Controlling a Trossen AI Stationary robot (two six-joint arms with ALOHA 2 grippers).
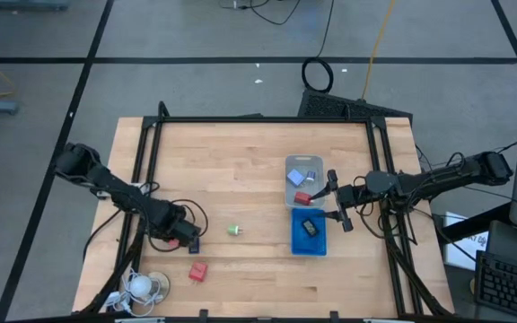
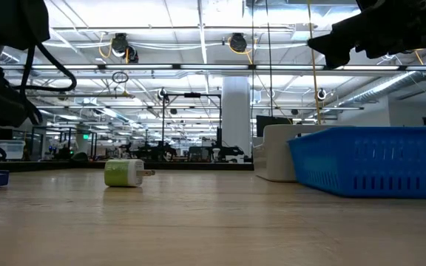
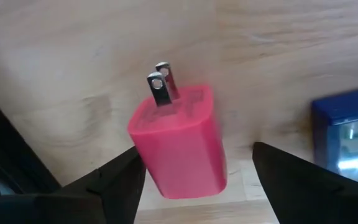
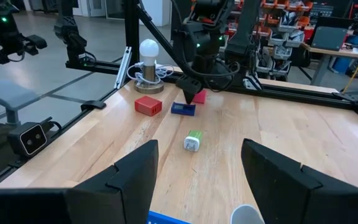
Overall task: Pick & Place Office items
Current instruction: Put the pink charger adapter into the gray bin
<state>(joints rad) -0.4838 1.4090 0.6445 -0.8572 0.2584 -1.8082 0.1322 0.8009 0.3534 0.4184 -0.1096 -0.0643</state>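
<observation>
A red plug-in block with two metal prongs lies on the wooden table between the fingers of my open left gripper, which points down at the table's near left. A dark blue piece lies right beside it. A second red block lies nearer the front edge, and a green bit rests on its side mid-table. My right gripper hangs open and level by the trays, holding nothing. My left gripper comes from above with one finger right against the red block's side and the other finger standing clear of it. Whether the near finger touches the block I cannot tell. The block lies on the table, prongs up.
A clear tray with small items and a blue tray with a dark piece stand at the right. A white coiled-cord thing sits at the near left corner. A black frame edges the table.
</observation>
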